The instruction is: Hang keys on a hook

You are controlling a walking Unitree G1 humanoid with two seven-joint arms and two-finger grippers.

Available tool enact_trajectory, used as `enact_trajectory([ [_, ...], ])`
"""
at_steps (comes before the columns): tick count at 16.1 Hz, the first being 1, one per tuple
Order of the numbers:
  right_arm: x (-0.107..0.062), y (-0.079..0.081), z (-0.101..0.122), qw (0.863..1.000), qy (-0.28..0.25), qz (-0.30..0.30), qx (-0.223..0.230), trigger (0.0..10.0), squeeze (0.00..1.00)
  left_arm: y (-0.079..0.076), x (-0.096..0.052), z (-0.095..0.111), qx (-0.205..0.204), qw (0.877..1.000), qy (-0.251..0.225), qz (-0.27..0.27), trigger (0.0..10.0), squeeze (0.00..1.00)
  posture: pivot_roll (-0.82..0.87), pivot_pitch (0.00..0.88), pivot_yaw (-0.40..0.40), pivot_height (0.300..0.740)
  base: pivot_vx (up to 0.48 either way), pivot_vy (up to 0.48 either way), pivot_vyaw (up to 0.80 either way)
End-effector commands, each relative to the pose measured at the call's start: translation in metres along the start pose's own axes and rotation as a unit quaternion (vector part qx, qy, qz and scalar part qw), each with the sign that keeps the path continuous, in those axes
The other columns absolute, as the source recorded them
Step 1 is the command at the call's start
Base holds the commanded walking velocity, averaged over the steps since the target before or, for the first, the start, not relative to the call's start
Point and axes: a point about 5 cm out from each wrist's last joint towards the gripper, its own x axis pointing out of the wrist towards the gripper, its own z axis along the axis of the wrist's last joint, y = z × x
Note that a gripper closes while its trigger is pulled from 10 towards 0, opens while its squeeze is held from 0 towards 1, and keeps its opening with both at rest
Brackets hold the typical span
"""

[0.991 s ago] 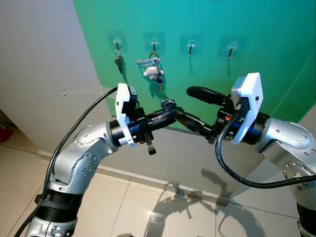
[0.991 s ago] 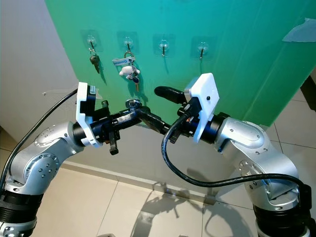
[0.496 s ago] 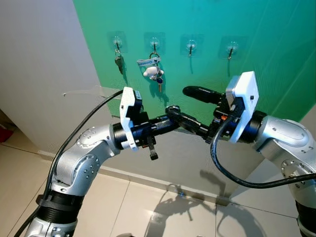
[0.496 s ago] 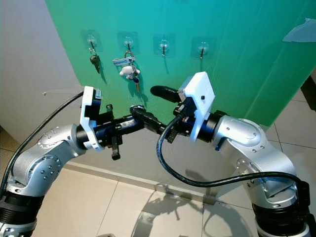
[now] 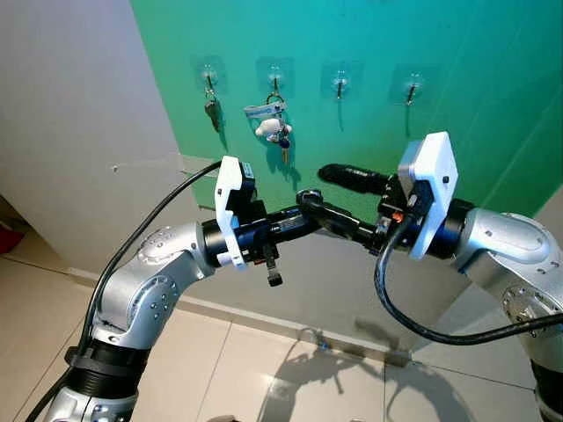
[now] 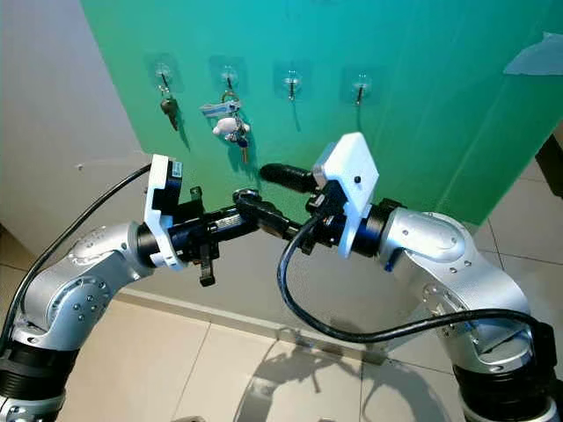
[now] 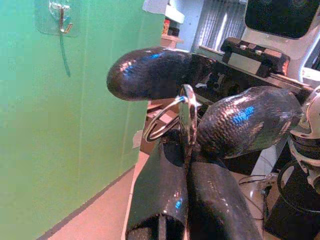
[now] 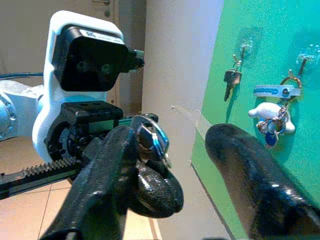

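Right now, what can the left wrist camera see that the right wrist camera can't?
The left wrist view gives you a bare hook up on the wall, with nothing hanging from it.

The right wrist view gives you a single key on one hook, and a key bunch with a little white toy on the next hook.

Both share the green wall and the meeting in the middle: the left claw pinches a key ring, and the right claw is open with one finger on each side of it.
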Motion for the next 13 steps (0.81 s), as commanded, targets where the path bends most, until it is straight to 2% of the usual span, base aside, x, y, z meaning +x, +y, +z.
enact_trajectory([
  [1, -0.0013, 0.003, -0.0063, 1.0, 0.023, 0.013, 0.004, 0.0, 0.0, -0.0037, 0.0011, 0.0048, 0.015, 1.0, 0.0, -0.013, 0.0, 0.0, 0.0, 0.0, 0.035, 0.74, 0.0, 0.0, 0.0],
  [13, -0.0027, 0.0012, -0.0069, 1.0, 0.024, 0.016, 0.005, 0.0, 0.0, -0.0028, -0.0003, 0.0049, 0.016, 1.0, -0.003, -0.009, 0.0, 0.0, 0.0, 0.0, 0.034, 0.74, 0.0, 0.0, 0.0],
])
